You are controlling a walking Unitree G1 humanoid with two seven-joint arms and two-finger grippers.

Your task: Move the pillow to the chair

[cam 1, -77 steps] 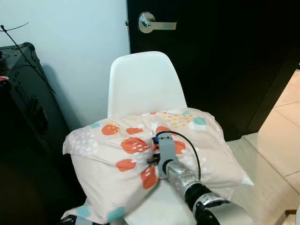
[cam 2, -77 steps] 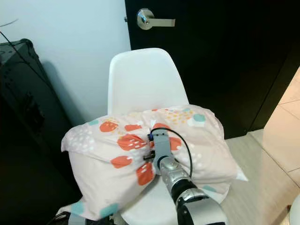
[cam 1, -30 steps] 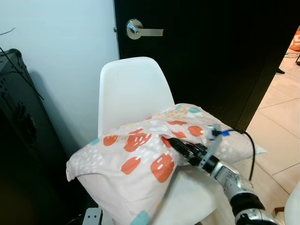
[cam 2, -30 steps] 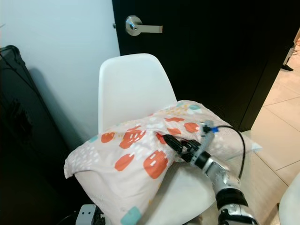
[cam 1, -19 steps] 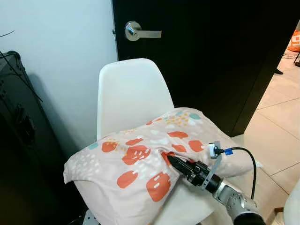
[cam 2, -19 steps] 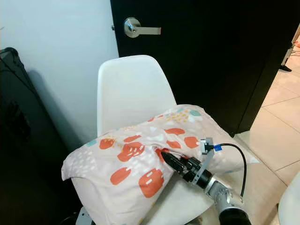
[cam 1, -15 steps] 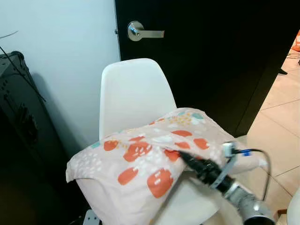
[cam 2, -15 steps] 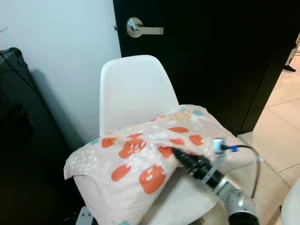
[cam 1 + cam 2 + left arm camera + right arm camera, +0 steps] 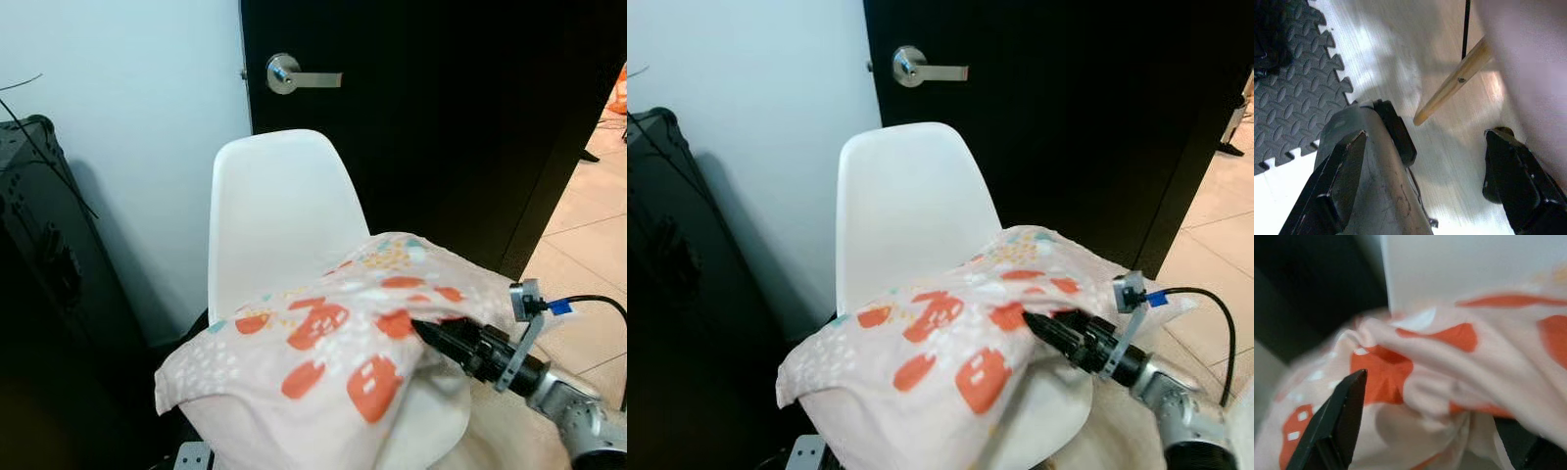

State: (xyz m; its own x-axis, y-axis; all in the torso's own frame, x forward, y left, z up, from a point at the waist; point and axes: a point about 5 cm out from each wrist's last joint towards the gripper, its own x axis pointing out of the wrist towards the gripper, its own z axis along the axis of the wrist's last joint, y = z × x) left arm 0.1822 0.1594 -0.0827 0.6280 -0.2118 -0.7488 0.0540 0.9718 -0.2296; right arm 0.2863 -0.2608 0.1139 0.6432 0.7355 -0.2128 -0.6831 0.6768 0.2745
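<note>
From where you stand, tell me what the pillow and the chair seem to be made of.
Pillow: soft printed fabric, matte; it creases and bunches around the right gripper. Chair: looks like moulded white plastic, one smooth curved shell with a faint sheen, though painted wood cannot be ruled out.

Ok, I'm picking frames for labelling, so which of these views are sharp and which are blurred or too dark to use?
Left eye view: sharp on the chair and the pillow; the black case on the left is lost in shadow. Right wrist view: soft and smeared, with the pillow's orange print blurred. Left wrist view: bright glare on the floor, and the near fingers are out of focus.
</note>
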